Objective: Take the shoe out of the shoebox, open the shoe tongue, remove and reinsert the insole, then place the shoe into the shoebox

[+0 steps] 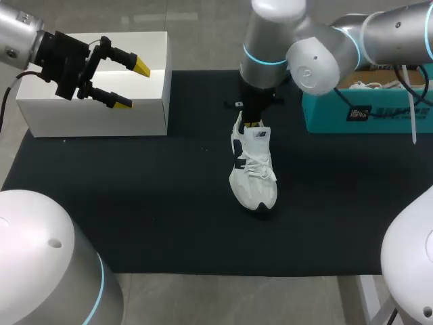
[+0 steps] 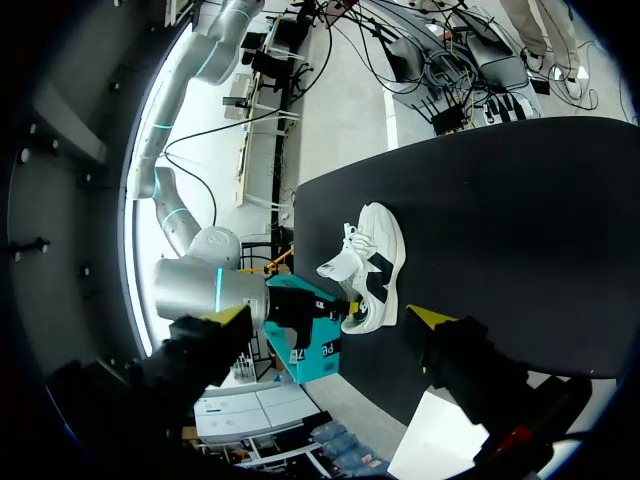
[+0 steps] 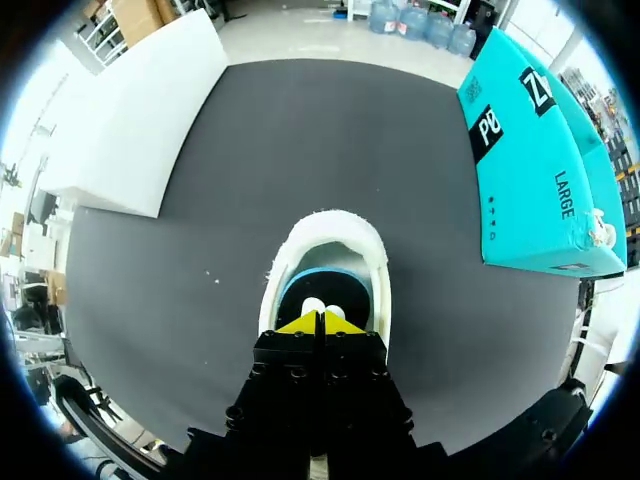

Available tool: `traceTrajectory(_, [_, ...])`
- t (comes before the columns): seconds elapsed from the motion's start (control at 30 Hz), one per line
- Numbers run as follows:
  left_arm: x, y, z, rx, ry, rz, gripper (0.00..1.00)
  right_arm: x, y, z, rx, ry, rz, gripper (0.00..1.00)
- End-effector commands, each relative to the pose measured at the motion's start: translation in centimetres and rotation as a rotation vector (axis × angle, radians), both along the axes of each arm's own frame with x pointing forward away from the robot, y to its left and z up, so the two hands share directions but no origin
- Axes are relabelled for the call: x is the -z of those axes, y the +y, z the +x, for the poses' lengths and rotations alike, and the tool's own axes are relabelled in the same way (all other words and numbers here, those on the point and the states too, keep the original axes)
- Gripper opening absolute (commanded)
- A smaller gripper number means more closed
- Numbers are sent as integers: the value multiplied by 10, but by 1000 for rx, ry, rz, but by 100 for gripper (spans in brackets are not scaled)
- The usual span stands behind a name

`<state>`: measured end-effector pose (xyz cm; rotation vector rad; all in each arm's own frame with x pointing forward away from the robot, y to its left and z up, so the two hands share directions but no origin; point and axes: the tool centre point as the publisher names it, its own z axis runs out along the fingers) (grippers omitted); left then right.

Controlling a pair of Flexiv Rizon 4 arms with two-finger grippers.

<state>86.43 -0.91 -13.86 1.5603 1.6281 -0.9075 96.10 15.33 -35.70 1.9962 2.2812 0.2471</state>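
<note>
— Where is the shoe (image 1: 252,169) (image 2: 372,265) (image 3: 325,262) found?

— It is seen out of the box, on the dark mat (image 1: 135,203) of the desk, near the middle. Its rear half lies directly under the right arm's fingers (image 1: 254,124) (image 3: 320,322). These are clenched tip to tip over the opening, by the tongue. The tongue is not pinched.

— How is the shoe described?

— White uppers and white laces are seen, with a dark panel on the side and a dark sole under the toe. A blue insole is seen inside the opening.

— Which way is it pointed?

— The toe is turned to the near edge and the heel to the far edge, so the long axis is run near to far, only slightly slanted.

— And farther back?

— The left arm's fingers (image 1: 123,103) (image 2: 228,322) are spread wide, with nothing held, over a white box (image 1: 95,95) (image 3: 140,110) at the far left. The teal shoebox (image 1: 365,108) (image 2: 315,335) (image 3: 530,150) is set at the far right.
</note>
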Motion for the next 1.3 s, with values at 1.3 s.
traceTrajectory(1.3, [-1,0,1,1,1,5,100,62,-1,16,86,14,-78,0])
